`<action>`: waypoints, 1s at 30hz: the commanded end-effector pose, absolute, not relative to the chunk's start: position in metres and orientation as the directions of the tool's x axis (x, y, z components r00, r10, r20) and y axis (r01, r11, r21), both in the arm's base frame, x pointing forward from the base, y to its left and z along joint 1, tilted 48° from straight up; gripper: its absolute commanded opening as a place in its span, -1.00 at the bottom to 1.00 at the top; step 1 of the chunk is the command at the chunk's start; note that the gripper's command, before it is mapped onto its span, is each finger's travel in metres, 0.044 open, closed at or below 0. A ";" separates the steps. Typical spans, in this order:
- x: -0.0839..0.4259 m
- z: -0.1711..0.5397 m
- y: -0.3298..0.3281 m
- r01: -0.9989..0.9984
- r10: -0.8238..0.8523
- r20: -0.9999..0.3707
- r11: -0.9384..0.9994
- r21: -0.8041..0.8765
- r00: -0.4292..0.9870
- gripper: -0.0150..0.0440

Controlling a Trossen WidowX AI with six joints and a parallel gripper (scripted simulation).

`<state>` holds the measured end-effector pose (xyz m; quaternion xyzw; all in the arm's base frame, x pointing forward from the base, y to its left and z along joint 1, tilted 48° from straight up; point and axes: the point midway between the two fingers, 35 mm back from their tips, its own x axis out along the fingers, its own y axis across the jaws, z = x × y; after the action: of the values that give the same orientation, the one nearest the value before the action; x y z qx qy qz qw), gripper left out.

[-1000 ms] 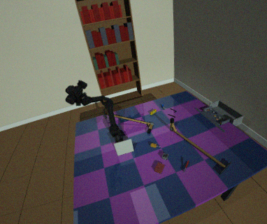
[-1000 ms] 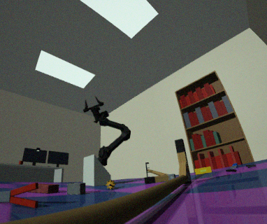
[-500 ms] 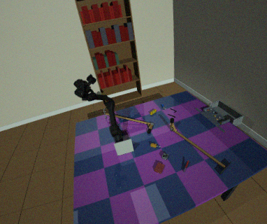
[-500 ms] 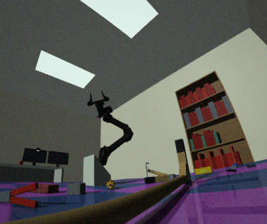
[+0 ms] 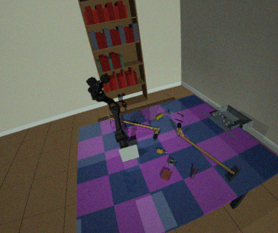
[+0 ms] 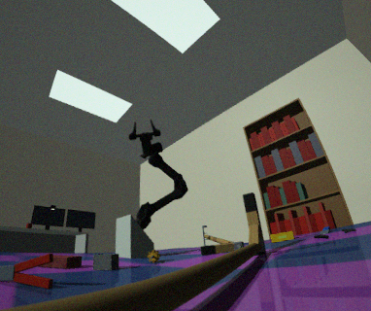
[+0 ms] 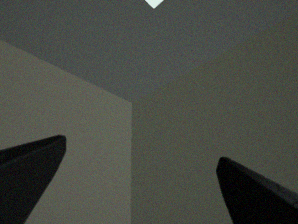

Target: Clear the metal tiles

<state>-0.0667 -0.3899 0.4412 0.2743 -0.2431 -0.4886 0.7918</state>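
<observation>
Purple-and-blue check table (image 5: pixel 128 185) (image 6: pixel 338 272), bookshelf (image 5: pixel 143 69) (image 6: pixel 329 167) behind. Gripper (image 6: pixel 145 130) (image 7: pixel 142 152) wide open, nothing in it, raised well above the table. Long scraper (image 5: pixel 209 156) (image 6: pixel 173 287) lies on the table, well apart from the gripper. Catch box (image 5: pixel 247 125) sits by the grey wall (image 5: pixel 239 47), bits on the plate (image 5: pixel 222 123) beside it.

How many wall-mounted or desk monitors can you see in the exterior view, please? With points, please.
2: one dark monitor (image 6: pixel 48 216) stands at the left over the far grey counter, the other (image 6: pixel 80 219) just right of it.
</observation>
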 end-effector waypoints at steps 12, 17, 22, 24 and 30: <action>0.006 0.459 -0.376 0.609 -0.841 0.123 0.474 0.636 0.527 1.00; 0.029 0.464 -0.369 0.593 -0.814 0.124 0.508 0.624 0.567 1.00; 0.051 0.469 -0.359 0.575 -0.785 0.126 0.542 0.613 0.606 1.00; 0.060 0.471 -0.355 0.568 -0.773 0.126 0.555 0.608 0.621 1.00; 0.085 0.477 -0.341 0.543 -0.736 0.128 0.594 0.594 0.665 1.00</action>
<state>0.0737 -0.3481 0.4733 0.2667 -0.1877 -0.3752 0.8677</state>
